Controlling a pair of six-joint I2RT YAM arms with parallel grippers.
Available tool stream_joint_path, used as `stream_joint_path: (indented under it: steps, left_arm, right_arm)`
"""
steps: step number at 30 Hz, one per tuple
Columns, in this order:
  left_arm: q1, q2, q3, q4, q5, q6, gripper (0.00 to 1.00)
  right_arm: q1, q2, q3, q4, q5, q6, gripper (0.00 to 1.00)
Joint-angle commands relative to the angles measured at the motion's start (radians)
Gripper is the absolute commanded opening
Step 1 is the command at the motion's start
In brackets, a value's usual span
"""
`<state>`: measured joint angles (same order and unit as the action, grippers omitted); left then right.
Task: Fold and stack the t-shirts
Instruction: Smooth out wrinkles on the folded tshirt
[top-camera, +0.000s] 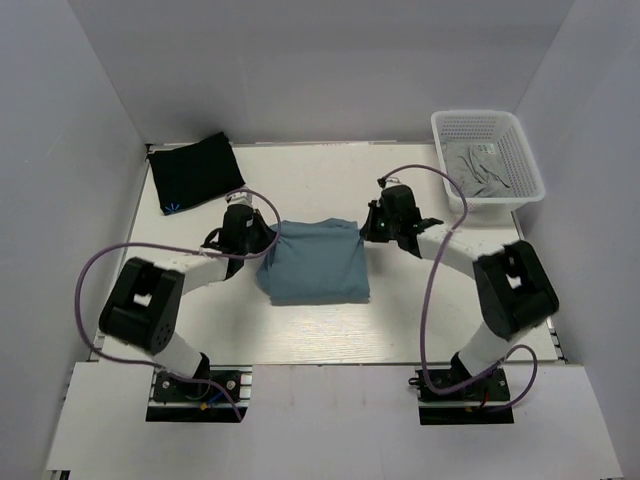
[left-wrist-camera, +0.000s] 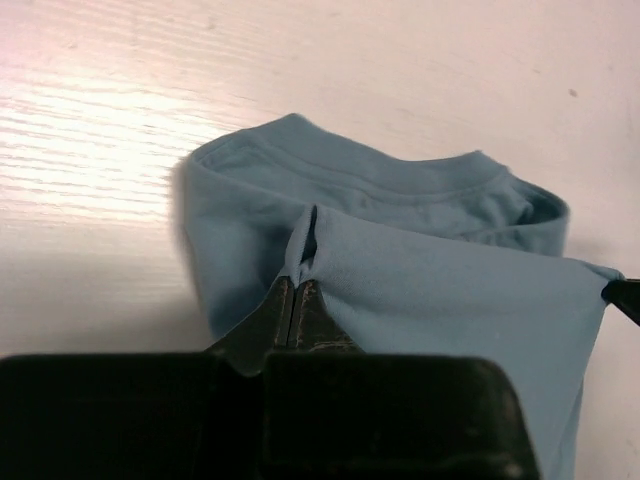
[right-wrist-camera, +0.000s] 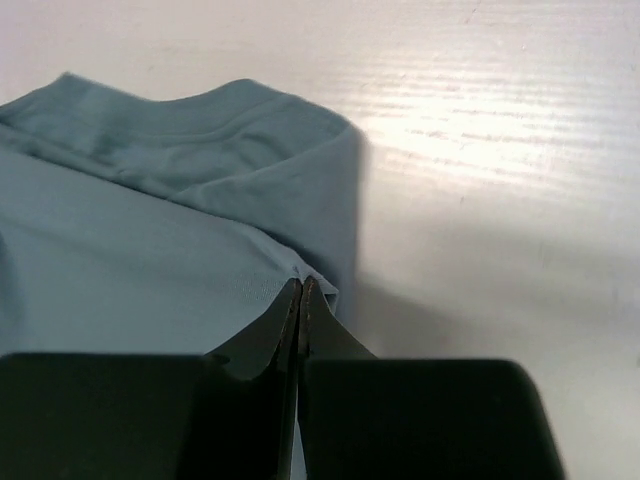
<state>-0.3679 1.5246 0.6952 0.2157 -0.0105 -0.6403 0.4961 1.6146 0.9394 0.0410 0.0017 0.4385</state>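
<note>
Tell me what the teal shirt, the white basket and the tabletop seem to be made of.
Teal-blue t-shirt: soft matte knit, likely cotton jersey; it drapes and has a ribbed collar. Basket: white, seemingly plastic, with moulded lattice walls. Table: pale, faintly grained, probably laminate or painted wood.

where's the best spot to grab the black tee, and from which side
Likely its near right corner, approached from the table's middle. The black tee lies folded flat in the far left corner by the walls, so only its near and right edges are open to a low pinch.
</note>
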Motion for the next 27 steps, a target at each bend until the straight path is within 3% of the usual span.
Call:
stream_joint_path:
  steps: [1,6,9,10,11,12,16,17,22,27]
  left_arm:
    - [0.055,0.078,0.056,0.128,0.009,-0.068,0.0]
    - [0.095,0.19,0.128,0.053,0.107,-0.068,0.0]
    - [0.095,0.18,0.187,-0.036,0.096,-0.042,0.4]
    - [0.095,0.157,0.196,-0.045,0.096,-0.033,0.7]
    - [0.095,0.14,0.196,-0.059,0.096,-0.033,0.87]
    - [0.095,0.122,0.196,-0.074,0.096,-0.033,0.99]
    - [0.083,0.022,0.196,-0.205,0.075,-0.024,1.0]
    - [0.074,0.005,0.196,-0.273,0.066,-0.024,1.0]
    - [0.064,-0.083,0.11,-0.325,0.19,-0.024,1.0]
    - [0.043,-0.055,0.122,-0.452,0.156,0.026,1.0]
  right_arm:
    - [-0.05,0.099,0.096,0.117,0.008,-0.001,0.0]
    - [-0.077,0.214,0.168,0.1,-0.13,-0.055,0.0]
    - [-0.077,0.234,0.236,0.041,-0.172,-0.093,0.29]
    - [-0.074,0.211,0.246,0.036,-0.17,-0.093,0.32]
    - [-0.074,0.2,0.246,0.03,-0.173,-0.095,0.37]
    - [-0.074,0.189,0.245,0.016,-0.169,-0.096,0.51]
    - [-0.074,0.087,0.191,0.002,-0.164,-0.089,0.86]
    - [-0.073,0.062,0.179,0.0,-0.169,-0.087,0.9]
    - [-0.068,-0.01,0.084,-0.012,-0.206,-0.053,0.9]
    - [-0.07,-0.056,0.042,-0.01,-0.213,-0.05,0.9]
